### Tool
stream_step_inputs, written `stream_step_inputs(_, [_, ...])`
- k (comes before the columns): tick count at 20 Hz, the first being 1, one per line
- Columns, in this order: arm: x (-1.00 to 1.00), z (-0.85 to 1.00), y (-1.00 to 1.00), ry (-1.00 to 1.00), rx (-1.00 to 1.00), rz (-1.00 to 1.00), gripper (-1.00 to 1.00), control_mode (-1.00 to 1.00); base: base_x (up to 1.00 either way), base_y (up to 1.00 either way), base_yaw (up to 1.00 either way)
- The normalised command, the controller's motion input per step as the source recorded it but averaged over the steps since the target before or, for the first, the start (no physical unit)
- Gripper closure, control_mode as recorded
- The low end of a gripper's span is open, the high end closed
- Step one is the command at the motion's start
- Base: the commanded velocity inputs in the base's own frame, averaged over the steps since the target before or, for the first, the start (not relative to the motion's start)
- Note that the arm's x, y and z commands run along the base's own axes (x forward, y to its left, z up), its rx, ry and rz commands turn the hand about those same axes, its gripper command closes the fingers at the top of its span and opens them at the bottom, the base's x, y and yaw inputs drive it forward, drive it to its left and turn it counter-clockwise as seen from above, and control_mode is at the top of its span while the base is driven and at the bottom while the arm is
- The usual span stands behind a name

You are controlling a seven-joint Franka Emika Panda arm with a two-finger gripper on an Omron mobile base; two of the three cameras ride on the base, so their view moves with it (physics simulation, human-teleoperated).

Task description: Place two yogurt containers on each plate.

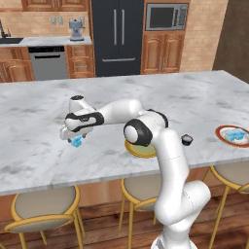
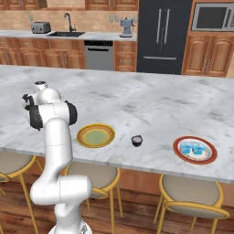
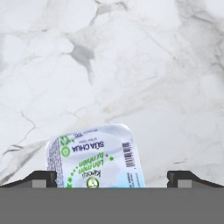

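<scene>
A pale-blue-and-white yogurt container (image 3: 94,157) sits on the marble counter, lid up, between my wide-apart fingertips (image 3: 41,178). My gripper (image 1: 75,139) hangs open just over this tub (image 1: 77,142) at the counter's left, with no grip on it. The yellow-rimmed plate (image 2: 80,135) lies bare; the arm hides part of it (image 1: 136,153) in the left base view. A dark round yogurt cup (image 2: 136,140) stands between the plates. The red-rimmed plate (image 2: 178,145) carries two pale-blue tubs (image 2: 193,148), also seen at the right edge (image 1: 236,134).
The counter's front edge (image 1: 73,182) runs close in front of the plates, with round stools (image 2: 189,192) under it. Bare marble (image 2: 151,100) stretches beyond the plates toward the back cabinets and the dark fridge (image 1: 116,34).
</scene>
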Motion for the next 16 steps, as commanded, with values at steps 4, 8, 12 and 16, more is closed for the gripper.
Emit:
stream_step_inputs(4, [0.0,0.0,0.0,0.0,0.0,0.0,-1.0,-1.0,0.0,0.0,0.0])
stream_step_inputs(8, [0.0,0.06,0.0,0.0,0.0,0.0,-1.0,-1.0,0.0,0.0,0.0])
stream_step_inputs(12, [0.01,0.09,0.0,0.0,0.0,0.0,-1.0,-1.0,0.0,0.0,0.0])
stream_step_inputs(16, [0.06,-0.04,0.0,0.0,0.0,0.0,-1.0,-1.0,0.0,0.0,0.0])
